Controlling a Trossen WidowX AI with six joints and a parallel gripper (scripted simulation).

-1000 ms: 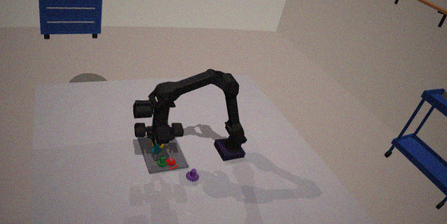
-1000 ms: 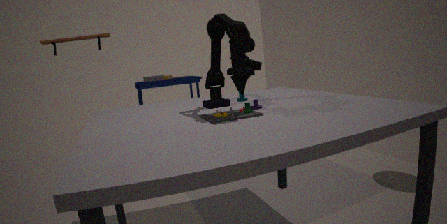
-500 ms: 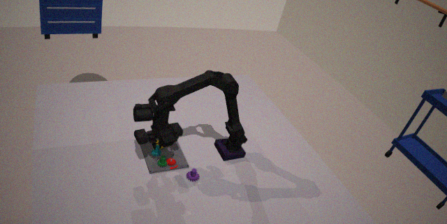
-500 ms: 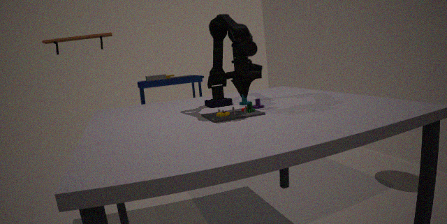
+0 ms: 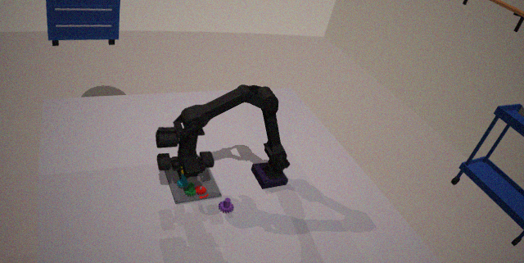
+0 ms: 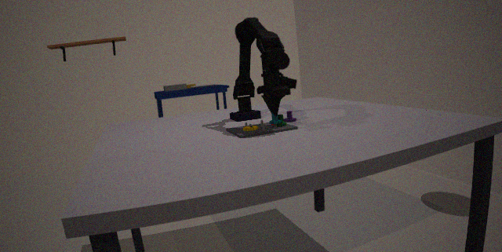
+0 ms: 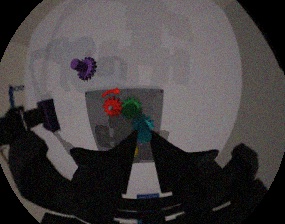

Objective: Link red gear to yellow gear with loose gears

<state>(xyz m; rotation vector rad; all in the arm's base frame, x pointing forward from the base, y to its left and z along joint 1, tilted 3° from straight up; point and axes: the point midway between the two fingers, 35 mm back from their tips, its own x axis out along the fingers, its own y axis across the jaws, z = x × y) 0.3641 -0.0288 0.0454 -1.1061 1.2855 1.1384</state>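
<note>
My gripper (image 6: 276, 115) (image 7: 143, 132) is shut on the upright stem of a teal gear (image 5: 181, 183) (image 6: 274, 120) (image 7: 144, 125). The teal gear is low over the grey board (image 5: 214, 192) (image 6: 267, 132) (image 7: 155, 100), close beside the green gear (image 5: 190, 190) (image 6: 282, 122) (image 7: 131, 108). Whether it is around a peg or touches the green teeth I cannot tell. The green gear is on the board next to the red gear (image 5: 201, 190) (image 7: 112, 107). The yellow gear (image 6: 250, 128) (image 7: 136, 151) is at the board's other end, partly hidden by the fingers in the wrist view. Bare pegs (image 6: 262, 123) stand between.
A purple gear (image 5: 226, 206) (image 6: 289, 118) (image 7: 86, 68) with an upright stem stands on the table, off the board beyond the red gear's end. The arm's dark base (image 5: 269, 175) (image 6: 245, 115) stands to one side of the board.
</note>
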